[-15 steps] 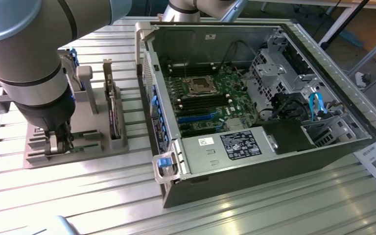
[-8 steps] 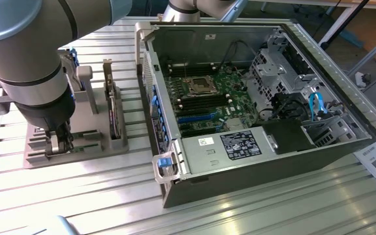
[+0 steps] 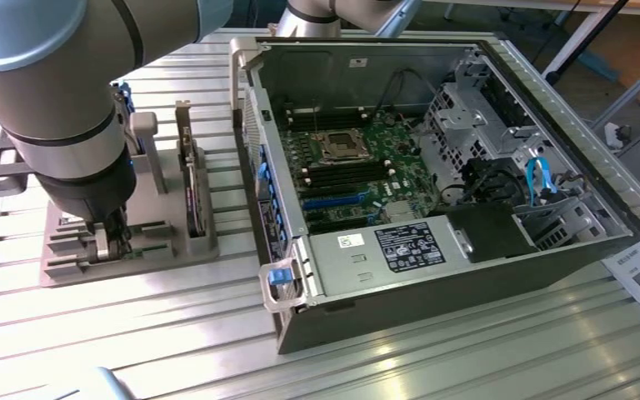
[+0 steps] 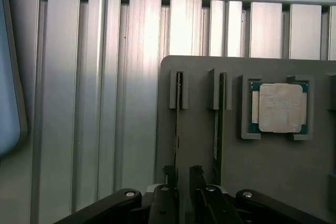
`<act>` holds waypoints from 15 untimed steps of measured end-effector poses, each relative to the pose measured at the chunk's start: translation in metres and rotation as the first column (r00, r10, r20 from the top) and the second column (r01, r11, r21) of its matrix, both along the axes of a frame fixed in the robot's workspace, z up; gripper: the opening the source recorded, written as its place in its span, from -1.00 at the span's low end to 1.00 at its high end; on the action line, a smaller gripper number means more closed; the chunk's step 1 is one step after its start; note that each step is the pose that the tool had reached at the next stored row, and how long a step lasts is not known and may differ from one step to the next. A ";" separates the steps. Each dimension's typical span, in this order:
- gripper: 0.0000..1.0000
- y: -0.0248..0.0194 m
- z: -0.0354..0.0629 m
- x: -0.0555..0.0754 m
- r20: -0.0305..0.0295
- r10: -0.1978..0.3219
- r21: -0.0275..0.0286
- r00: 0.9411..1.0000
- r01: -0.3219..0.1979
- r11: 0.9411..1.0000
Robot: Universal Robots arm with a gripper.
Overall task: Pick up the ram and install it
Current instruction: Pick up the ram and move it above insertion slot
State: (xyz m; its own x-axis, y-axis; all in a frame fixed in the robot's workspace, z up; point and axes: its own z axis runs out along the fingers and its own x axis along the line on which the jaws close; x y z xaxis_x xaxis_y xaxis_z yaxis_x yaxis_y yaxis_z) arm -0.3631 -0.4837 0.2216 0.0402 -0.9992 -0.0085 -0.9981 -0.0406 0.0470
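The arm (image 3: 64, 125), a fat grey cylinder with blue caps, blocked much of the exterior view's left and was cut off at the frame's top. The open computer case (image 3: 409, 292), dark sheet metal, lay on its side on the ribbed aluminium worktop (image 3: 409, 367), with its green motherboard (image 3: 353, 167) exposed. On the exterior view's left sat the matte grey slotted holder (image 3: 176, 250), partly hidden behind the arm. An expansion card (image 3: 194, 200) stood upright in it.

From the wrist, the square silver processor chip (image 4: 281, 107) sat in its own pocket of the holder. Beside it ran a thin board (image 4: 217, 124), seen edge-on with a green rim. The ram (image 4: 178, 108) showed as a slim dark line upright in the next slot, its chips impossible to make out. The black gripper (image 4: 182, 179) was down over the ram's near end. Its fingers (image 4: 169, 179) were spread, one on each side. They seemed just clear of the stick, though that was hard to judge.
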 end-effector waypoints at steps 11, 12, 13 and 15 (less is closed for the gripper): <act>-0.51 -0.0030 -0.0085 0.000 0.000 0.000 0.000 1.000 0.000 1.000; -0.51 -0.0030 -0.0085 0.000 0.000 0.000 0.000 1.000 0.000 1.000; -0.51 -0.0030 -0.0085 0.000 0.000 0.000 0.000 1.000 0.000 1.000; -0.51 -0.0029 -0.0093 0.000 0.000 0.000 0.000 1.000 0.000 1.000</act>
